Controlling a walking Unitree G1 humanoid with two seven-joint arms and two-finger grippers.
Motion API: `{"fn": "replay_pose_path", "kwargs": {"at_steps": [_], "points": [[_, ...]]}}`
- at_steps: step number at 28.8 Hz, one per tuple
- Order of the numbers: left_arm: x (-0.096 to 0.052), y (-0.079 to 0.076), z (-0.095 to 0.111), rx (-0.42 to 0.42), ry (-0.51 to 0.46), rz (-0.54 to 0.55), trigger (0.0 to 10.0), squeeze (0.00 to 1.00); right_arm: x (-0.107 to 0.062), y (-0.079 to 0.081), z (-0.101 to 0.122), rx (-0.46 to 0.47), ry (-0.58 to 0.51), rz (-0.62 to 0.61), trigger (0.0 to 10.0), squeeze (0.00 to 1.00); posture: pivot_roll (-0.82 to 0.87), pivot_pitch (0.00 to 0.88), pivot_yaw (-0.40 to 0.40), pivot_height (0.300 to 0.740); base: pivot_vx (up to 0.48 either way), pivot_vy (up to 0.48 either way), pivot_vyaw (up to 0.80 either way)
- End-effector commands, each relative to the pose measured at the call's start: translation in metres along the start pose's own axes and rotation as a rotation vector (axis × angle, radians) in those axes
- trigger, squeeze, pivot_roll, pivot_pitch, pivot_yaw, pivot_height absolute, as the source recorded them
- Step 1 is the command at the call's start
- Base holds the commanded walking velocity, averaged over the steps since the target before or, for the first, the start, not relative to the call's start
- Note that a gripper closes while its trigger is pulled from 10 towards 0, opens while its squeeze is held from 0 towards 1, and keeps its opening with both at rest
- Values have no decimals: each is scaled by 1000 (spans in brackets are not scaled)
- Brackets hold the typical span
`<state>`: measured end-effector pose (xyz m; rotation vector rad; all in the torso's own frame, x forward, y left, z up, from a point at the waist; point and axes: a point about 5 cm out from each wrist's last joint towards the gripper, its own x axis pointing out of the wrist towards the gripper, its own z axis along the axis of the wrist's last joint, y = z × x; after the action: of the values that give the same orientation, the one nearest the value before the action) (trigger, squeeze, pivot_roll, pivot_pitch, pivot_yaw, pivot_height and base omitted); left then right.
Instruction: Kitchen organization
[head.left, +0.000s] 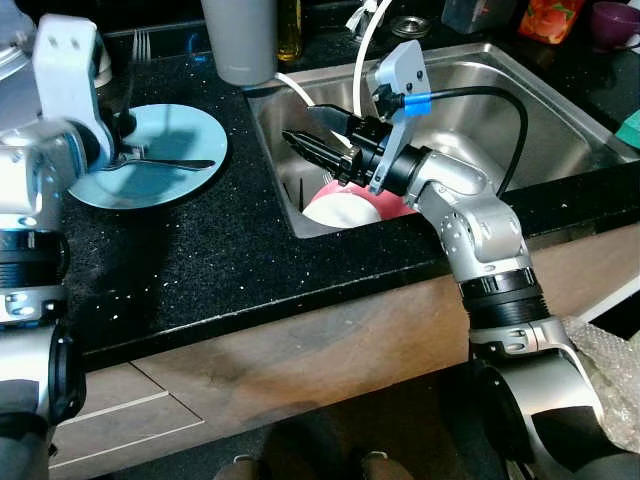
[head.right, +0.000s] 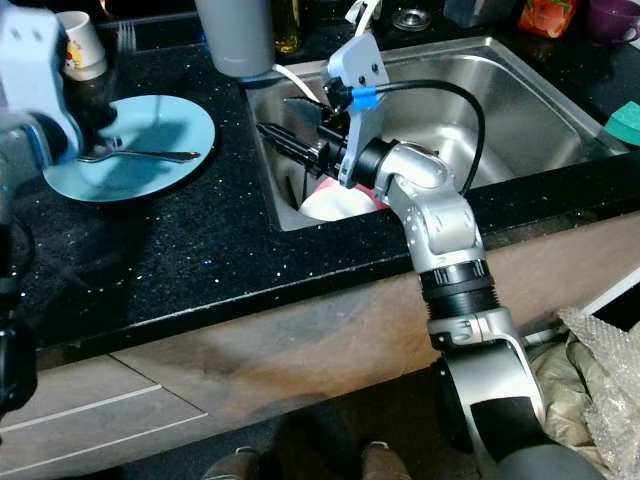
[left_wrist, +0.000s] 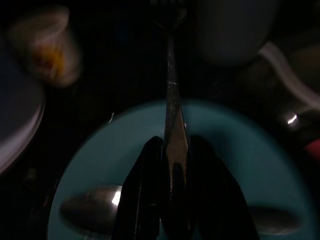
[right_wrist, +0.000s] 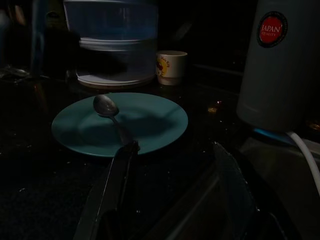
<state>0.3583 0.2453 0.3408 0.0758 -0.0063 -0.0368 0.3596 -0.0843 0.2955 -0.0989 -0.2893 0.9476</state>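
Left tool (left_wrist: 172, 175) pinches a fork (left_wrist: 171, 90) above the blue plate (head.left: 190, 135), where a spoon (head.left: 165, 163) lies. Right tool (head.left: 318, 135) hovers spread over the sink (head.left: 560, 110), right of the plate. Risk: the thin fork may slip and clatter onto the plate or desk (head.left: 200, 260).

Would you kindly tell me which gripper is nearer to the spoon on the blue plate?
Left. The left gripper hangs right over the spoon on the blue plate, shut on a fork. The right gripper is off over the sink.
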Motion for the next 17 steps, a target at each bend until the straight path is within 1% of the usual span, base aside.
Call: {"fn": "replay_pose_path", "kwargs": {"at_steps": [1,2,3,6,10,11,13,14,15,17], "points": [[-4,-15,12,-1,-78,-97,0,0,1,-1,5,-8,-17,1,10000,0,55,170,27,740,0,0,0],[-5,-20,13,7,-94,-128,0,0,1,0,5,-6,-18,1,10000,0,55,170,27,740,0,0,0],[-5,-20,13,7,-94,-128,0,0,1,0,5,-6,-18,1,10000,0,55,170,27,740,0,0,0],[-8,-33,10,40,-139,-207,0,0,2,1,5,0,-24,-2,10000,0,55,170,30,740,0,0,0],[-16,-54,-1,52,-169,-361,0,0,1,3,6,35,-60,-34,10000,0,52,167,29,740,0,0,0],[-19,-60,-4,76,-171,-406,0,0,1,4,7,51,-78,-50,10000,0,51,166,30,740,0,0,0],[-28,-73,-14,161,-155,-517,0,0,2,5,8,73,-103,-74,10000,0,49,163,30,740,0,0,0],[-32,-78,-19,227,-167,-555,0,0,2,5,9,86,-116,-89,10000,0,49,163,30,740,0,0,0],[-34,-81,-23,262,-173,-575,0,0,2,6,10,97,-126,-101,10000,0,50,162,32,740,0,0,0],[-35,-81,-27,266,-171,-580,0,0,2,6,10,114,-138,-119,10000,0,49,162,31,740,0,0,0]]}}
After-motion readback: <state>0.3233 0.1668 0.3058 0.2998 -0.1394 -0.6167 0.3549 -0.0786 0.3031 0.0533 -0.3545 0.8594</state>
